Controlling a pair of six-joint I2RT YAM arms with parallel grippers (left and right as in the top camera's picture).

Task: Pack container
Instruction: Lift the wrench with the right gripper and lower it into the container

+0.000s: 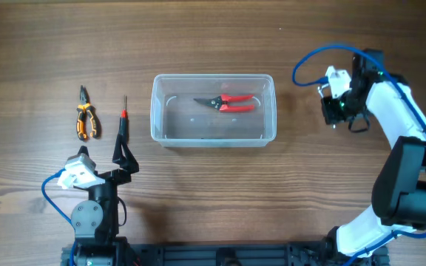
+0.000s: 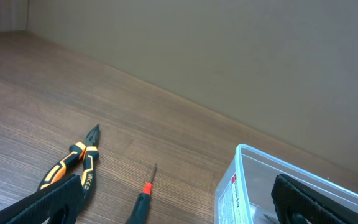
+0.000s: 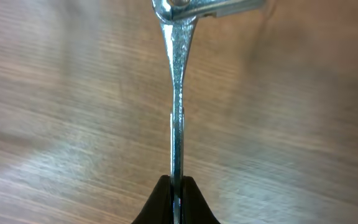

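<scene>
The clear plastic container (image 1: 154,111) sits mid-table with red-handled cutters (image 1: 229,103) inside. Its corner shows in the left wrist view (image 2: 247,177). My left gripper (image 1: 124,158) is open and empty near the table's front left, just in front of a black screwdriver with a red collar (image 1: 122,124). The left wrist view shows the open fingers (image 2: 176,208) with the screwdriver (image 2: 143,200) beyond them. My right gripper (image 1: 339,111) hovers right of the container. In the right wrist view it (image 3: 177,186) is shut on a thin chrome metal tool (image 3: 177,106), seen edge-on above the table.
Orange-and-black pliers (image 1: 85,117) lie left of the screwdriver; they also show in the left wrist view (image 2: 73,165). A blue cable (image 1: 313,59) loops above the right arm. A beige wall stands beyond the table's far edge.
</scene>
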